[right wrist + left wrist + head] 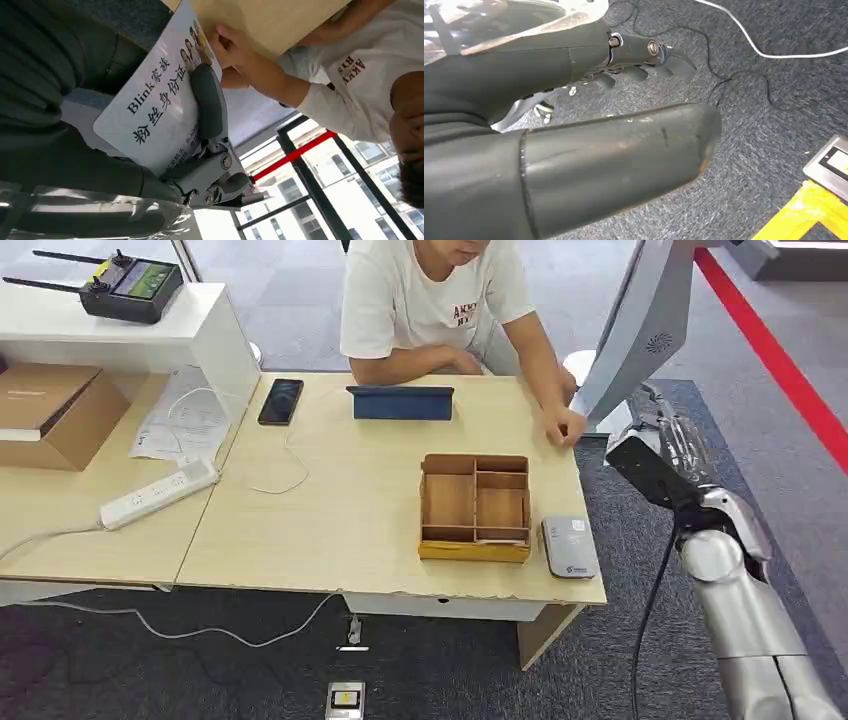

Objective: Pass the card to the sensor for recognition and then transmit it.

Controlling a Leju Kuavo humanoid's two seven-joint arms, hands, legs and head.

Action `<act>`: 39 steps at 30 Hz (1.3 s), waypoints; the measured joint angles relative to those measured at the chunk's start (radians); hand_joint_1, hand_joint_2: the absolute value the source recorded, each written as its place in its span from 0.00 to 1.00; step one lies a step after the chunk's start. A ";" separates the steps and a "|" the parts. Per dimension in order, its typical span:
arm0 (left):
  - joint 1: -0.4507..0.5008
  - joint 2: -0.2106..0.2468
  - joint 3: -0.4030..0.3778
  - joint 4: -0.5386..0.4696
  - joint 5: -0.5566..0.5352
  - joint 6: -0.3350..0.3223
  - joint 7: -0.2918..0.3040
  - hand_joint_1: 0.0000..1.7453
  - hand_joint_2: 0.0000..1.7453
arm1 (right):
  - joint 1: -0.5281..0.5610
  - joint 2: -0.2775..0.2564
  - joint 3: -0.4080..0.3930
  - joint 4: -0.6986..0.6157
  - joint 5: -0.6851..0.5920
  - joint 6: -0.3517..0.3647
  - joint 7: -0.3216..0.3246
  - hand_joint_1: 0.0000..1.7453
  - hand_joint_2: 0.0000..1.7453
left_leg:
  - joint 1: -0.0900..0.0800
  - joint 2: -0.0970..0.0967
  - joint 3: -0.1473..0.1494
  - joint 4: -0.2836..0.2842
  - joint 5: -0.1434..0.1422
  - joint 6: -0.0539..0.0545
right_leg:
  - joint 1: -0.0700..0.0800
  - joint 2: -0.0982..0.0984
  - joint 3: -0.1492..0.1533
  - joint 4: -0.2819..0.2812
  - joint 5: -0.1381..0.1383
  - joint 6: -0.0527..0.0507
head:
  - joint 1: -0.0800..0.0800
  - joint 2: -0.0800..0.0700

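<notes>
The card (160,115), a white one printed with dark characters, is being pinched between the thumb and fingers of the right hand (200,150), and is being held off the tabletop's right edge, beyond its far right corner, close to a person's hand (227,47). The grey sensor (569,546) is lying at the near right corner of the tabletop (350,510), just beside the wooden tray (475,508). The presenting step is judged as not yet done: the card is to be lowered toward the sensor next. The left hand (574,125) is being hung over the carpet, empty, fingers loosely extended.
</notes>
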 joint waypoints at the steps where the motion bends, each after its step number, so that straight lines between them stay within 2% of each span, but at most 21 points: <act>1: 0.000 0.000 -0.001 0.000 0.000 0.000 0.002 0.00 0.00 | 0.000 -0.001 0.002 0.013 0.007 -0.001 -0.002 1.00 1.00 | 0.000 0.000 0.000 0.000 0.000 0.000 | 0.000 0.000 0.000 0.000 0.000 0.000 | 0.000 0.000; 15: -0.001 0.000 -0.010 0.001 0.004 -0.003 0.018 0.00 0.00 | 0.055 0.023 0.042 0.115 0.106 -0.040 0.013 1.00 1.00 | 0.000 0.000 0.000 0.000 0.000 0.000 | 0.000 0.000 0.000 0.000 0.000 0.000 | 0.000 0.000; 39: -0.005 -0.001 -0.017 0.002 0.029 -0.014 0.039 0.00 0.00 | 0.069 0.083 0.081 0.282 0.137 -0.078 -0.017 1.00 1.00 | 0.000 0.000 0.000 0.000 0.000 0.000 | 0.000 0.000 0.000 0.000 0.000 0.000 | 0.000 0.000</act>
